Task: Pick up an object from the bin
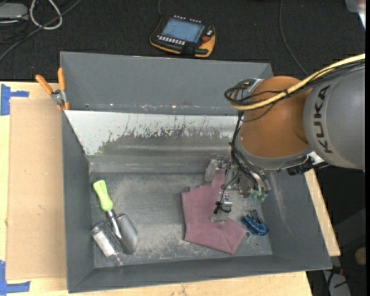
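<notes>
The only writing that can be read is "KUKA", in black letters running down the grey shell of the arm (333, 122), which comes in from the right with an orange cover (271, 128) at its wrist and a loop of cables (246, 91) above it. The grey metal bin (160, 97) holds 4 loose things that can be counted: 1 mauve cloth (200, 217), 1 garden trowel (115, 219) with a lime-green handle, 1 small silvery thing (103, 242) and 1 small blue thing (254, 224). The cloth lies flat on the bin floor in the right half, its long axis running from the far side toward the near right, with 1 corner pointing at the near right corner of the bin. The end effector (222, 209) is down over the right part of this cloth, at or just above its surface; whether it is wide or narrow cannot be told, and nothing can be seen gripped in it. The blue thing lies just beside the cloth's right edge, near the end effector. The trowel is well apart in the left half, handle pointing to the far left and grey blade toward the near side, with the silvery thing just beside the blade at the near left
</notes>
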Motion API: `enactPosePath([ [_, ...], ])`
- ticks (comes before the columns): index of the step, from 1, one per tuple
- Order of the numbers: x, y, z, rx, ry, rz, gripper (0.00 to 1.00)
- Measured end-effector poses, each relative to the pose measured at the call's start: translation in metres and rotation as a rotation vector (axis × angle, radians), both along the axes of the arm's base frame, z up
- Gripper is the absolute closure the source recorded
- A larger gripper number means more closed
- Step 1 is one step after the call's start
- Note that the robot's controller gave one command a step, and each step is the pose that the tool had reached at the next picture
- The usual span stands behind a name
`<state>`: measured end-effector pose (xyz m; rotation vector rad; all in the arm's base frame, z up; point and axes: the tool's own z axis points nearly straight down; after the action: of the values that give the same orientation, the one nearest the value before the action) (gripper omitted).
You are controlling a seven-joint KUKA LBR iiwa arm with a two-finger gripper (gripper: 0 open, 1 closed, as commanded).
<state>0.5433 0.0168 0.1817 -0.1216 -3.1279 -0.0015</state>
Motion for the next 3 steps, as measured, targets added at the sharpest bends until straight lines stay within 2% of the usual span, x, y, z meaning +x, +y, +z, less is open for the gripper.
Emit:
enactPosePath([
  [1,-0.048,0.003,-0.048,-0.001,-0.006,0.157,1.00],
  [2,-0.048,0.003,-0.047,-0.001,-0.006,0.156,1.00],
  [3,0.018,-0.053,-0.112,-0.001,-0.005,0.079,0.00],
])
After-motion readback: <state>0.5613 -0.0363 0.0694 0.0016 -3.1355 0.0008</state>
